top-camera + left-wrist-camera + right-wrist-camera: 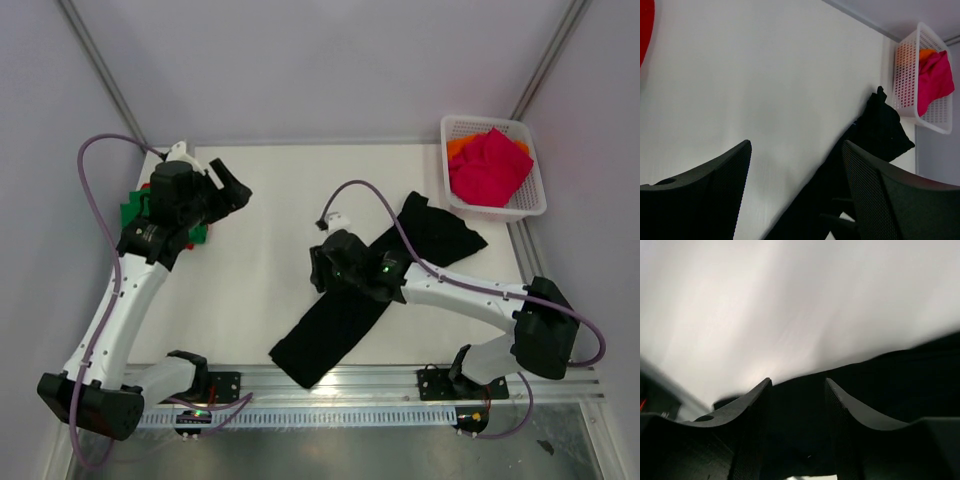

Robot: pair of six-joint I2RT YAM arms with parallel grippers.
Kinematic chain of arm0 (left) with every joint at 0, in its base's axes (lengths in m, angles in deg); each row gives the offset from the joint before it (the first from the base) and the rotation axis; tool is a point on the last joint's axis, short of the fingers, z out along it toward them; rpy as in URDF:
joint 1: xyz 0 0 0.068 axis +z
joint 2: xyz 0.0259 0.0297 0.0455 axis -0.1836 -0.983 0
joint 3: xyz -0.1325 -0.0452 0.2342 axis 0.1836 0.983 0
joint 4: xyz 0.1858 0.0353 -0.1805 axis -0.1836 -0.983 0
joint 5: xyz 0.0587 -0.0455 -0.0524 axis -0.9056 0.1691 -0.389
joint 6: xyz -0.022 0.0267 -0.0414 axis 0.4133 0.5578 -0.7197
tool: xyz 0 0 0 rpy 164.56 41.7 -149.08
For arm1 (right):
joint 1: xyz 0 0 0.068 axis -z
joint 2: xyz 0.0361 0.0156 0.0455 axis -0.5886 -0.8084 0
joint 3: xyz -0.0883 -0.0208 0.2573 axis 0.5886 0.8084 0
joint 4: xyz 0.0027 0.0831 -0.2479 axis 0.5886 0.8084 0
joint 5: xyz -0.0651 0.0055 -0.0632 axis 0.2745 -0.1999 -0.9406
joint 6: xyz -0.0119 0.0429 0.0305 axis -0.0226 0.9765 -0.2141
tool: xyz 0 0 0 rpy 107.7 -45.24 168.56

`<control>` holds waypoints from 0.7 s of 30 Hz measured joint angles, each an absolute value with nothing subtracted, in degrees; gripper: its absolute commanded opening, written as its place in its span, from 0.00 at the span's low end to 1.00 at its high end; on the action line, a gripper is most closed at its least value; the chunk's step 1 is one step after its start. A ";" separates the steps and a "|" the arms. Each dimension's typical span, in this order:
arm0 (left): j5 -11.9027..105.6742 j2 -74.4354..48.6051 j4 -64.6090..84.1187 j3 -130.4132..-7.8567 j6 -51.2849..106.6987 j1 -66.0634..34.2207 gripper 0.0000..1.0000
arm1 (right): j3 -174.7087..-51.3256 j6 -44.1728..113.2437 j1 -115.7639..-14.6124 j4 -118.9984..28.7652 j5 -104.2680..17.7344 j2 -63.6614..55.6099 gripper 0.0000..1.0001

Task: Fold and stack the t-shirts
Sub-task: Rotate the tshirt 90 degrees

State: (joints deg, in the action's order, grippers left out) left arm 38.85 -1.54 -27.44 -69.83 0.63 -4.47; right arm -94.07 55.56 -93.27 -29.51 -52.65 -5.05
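White tabletop (270, 250) bears a long black cloth t-shirt (330, 335) at centre, right gripper (797, 390) spread over it, left gripper (232, 183) spread upper left.

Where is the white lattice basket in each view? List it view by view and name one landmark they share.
Top external: the white lattice basket sits at the far right corner of the table, holding a magenta-pink t-shirt.
Left wrist: the basket is at the upper right edge, seen from the side.
Right wrist: not in it.
Shared landmark: the black t-shirt, visible in all three views.
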 measured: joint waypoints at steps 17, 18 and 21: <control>39.27 2.79 -27.90 -66.81 0.70 -4.47 0.76 | -102.59 70.37 -68.97 -9.75 -93.93 -16.09 0.51; 39.27 3.27 -28.05 -66.81 0.74 -4.47 0.76 | -103.03 70.46 -68.68 -9.35 -94.02 -17.68 0.51; 39.20 4.21 -28.71 -66.81 0.83 -4.47 0.76 | -104.54 71.80 -67.52 -8.02 -93.85 -22.21 0.51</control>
